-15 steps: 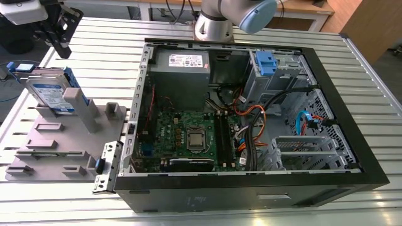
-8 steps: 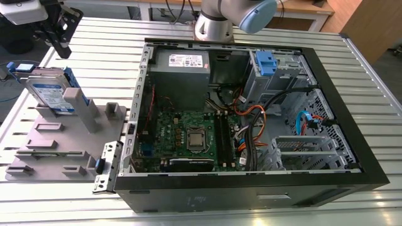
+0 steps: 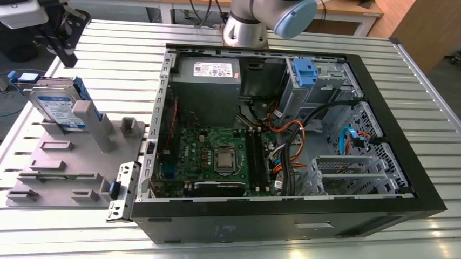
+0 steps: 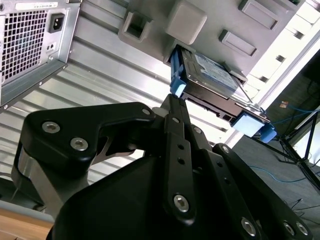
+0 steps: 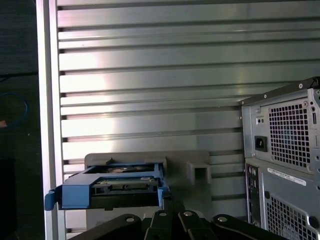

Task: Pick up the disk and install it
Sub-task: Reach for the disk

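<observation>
The disk [image 3: 61, 110], a silver drive with a blue-and-white label and blue side rails, stands on edge in a grey holder [image 3: 65, 162] at the exterior view's left. My gripper [image 3: 63, 51] hangs a little above and behind it, apart from it. In the second wrist view the disk [image 4: 210, 75] lies just beyond the gripper's tip [image 4: 172, 100]. In the first wrist view the disk [image 5: 110, 187] shows end-on, with the gripper's black linkage [image 5: 167, 202] right below it.
An open computer case [image 3: 288, 226] fills the middle of the slatted metal table [image 3: 122, 70], with a grey power supply [image 3: 209, 73] and a blue clip [image 3: 305, 73] at a drive bay inside. The case's rear panel [image 5: 285, 150] stands close beside the holder.
</observation>
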Controlling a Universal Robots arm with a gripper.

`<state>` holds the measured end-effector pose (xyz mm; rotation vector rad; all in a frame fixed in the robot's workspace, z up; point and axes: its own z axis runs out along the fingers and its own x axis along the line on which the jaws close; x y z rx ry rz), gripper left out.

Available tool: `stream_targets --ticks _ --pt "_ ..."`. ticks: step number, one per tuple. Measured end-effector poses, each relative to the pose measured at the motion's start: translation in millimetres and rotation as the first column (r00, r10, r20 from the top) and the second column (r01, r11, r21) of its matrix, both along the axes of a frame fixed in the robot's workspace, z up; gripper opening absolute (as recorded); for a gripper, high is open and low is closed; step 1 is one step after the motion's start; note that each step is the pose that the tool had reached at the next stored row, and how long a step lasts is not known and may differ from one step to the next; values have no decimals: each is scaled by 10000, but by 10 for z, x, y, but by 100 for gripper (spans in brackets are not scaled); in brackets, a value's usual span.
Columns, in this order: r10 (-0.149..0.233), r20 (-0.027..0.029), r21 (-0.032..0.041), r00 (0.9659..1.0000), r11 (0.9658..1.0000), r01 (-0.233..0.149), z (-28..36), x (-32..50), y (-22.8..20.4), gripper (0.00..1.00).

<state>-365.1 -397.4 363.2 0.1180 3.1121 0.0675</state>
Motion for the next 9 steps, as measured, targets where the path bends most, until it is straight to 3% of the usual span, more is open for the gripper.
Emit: stream_targets --ticks 9 --pt "1 -1 -3 10000 10000 -1 -28 -214 0 11"
